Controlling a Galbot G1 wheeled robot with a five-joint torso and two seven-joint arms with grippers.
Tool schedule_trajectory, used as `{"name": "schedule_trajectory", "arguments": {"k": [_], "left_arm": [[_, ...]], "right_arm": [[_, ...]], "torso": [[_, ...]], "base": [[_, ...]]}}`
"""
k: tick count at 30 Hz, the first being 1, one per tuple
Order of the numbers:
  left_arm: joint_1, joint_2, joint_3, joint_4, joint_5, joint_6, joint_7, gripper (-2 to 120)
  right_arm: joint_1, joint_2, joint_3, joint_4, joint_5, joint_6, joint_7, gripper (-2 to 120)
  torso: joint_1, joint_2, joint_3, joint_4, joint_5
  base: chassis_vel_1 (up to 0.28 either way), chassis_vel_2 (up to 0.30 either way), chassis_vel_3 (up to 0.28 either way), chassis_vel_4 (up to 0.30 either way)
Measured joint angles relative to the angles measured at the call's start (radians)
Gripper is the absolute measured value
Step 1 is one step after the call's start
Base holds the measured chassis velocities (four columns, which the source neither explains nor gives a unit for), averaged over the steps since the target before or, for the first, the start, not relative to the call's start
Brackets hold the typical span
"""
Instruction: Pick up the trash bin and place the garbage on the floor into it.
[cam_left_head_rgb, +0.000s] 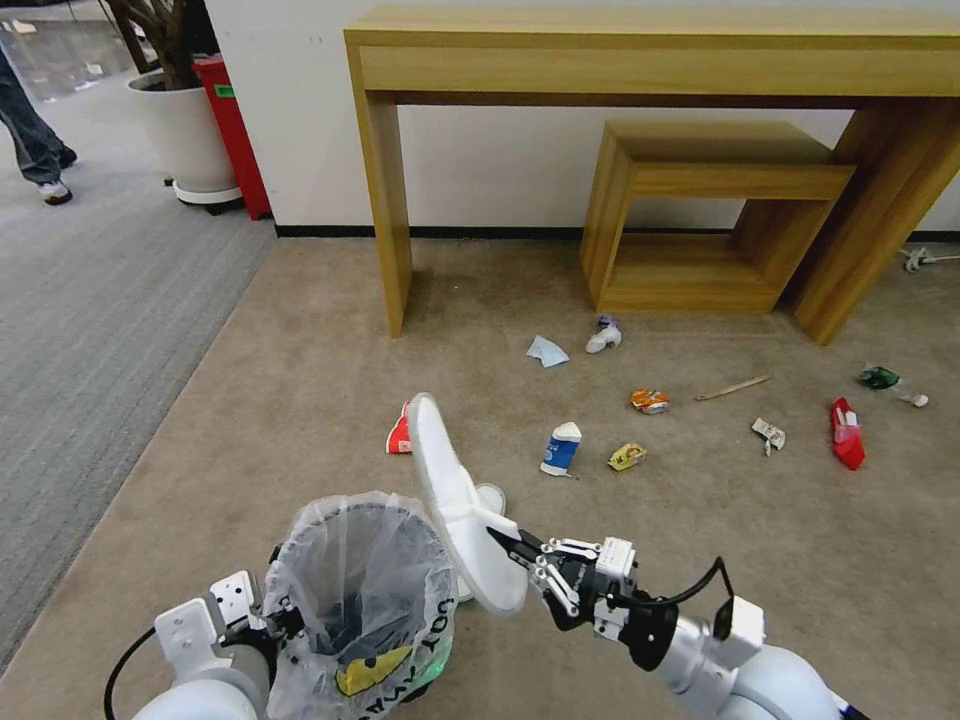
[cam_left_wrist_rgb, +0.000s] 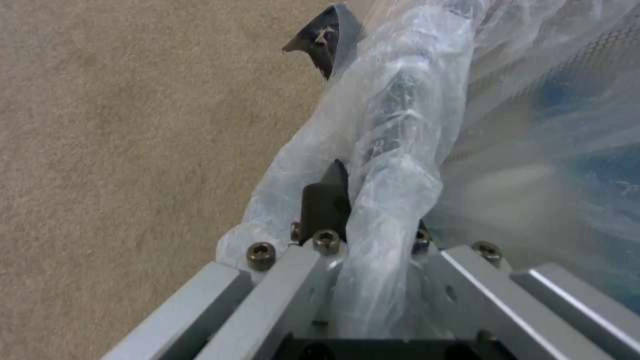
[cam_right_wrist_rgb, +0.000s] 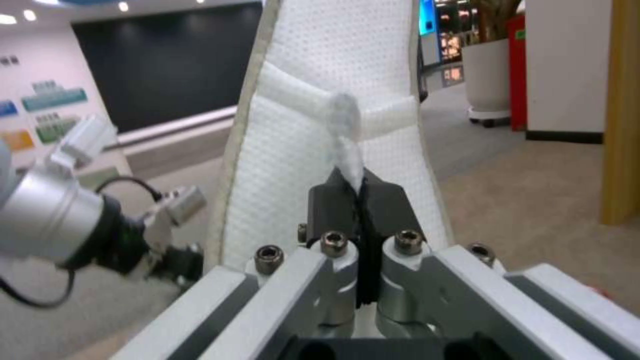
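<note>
**Slipper held up beside the bin**

Head view: my left gripper (cam_left_head_rgb: 262, 628) clamps the trash bin (cam_left_head_rgb: 358, 600) off the floor (cam_left_head_rgb: 250, 420), mouth up to receive.

Left wrist: fingers pinch the bagged rim.

Right wrist: my right gripper (cam_right_wrist_rgb: 360, 200) grips the slipper (cam_right_wrist_rgb: 320, 135) by its strap, ready to tip in

It looks like an office or showroom: beige carpet (cam_left_head_rgb: 300, 380) meets grey striped carpet (cam_left_head_rgb: 90, 300), a wooden desk (cam_left_head_rgb: 640, 50) stands against a white wall (cam_left_head_rgb: 480, 160), beside a potted plant (cam_left_head_rgb: 185, 120), with wall displays (cam_right_wrist_rgb: 47, 100) behind.

Slipper (cam_right_wrist_rgb: 333, 100) white dimpled cloth; bin liner (cam_left_wrist_rgb: 393, 165) crinkled translucent plastic; floor (cam_left_head_rgb: 330, 340) matt short-pile carpet; desk (cam_left_head_rgb: 640, 50) smooth wood
</note>
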Motion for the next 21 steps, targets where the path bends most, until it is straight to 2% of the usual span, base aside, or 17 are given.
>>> {"name": "schedule_trajectory", "arguments": {"k": [8,13,16,21], "left_arm": [[-0.007,-0.002,0.0,0.007,-0.006,-0.001,-0.001,1],[-0.009,-0.002,0.0,0.009,-0.007,-0.001,-0.002,1],[-0.013,-0.004,0.0,0.016,-0.01,-0.002,-0.004,1],[-0.011,-0.001,-0.01,0.017,-0.014,-0.004,-0.005,1]], "right_arm": [[0.143,0.053,-0.147,-0.042,0.057,-0.026,0.034,0],[0.19,0.07,-0.197,-0.075,0.065,-0.026,0.038,0],[0.317,0.124,-0.322,-0.169,0.098,-0.026,0.062,0],[0.379,0.171,-0.421,-0.251,0.104,-0.025,0.088,0]], "torso": [[0.0,0.0,0.0,0.0002,-0.0002],[0.0,0.0,0.0,0.0,-0.0002],[0.0,0.0,0.0,0.0001,-0.0002],[0.0,0.0,0.0,0.0,-0.0001]], "base": [[0.0,0.0,0.0,0.0],[0.0,0.0,0.0,0.0],[0.0,0.0,0.0,0.0],[0.0,0.0,0.0,0.0]]}}
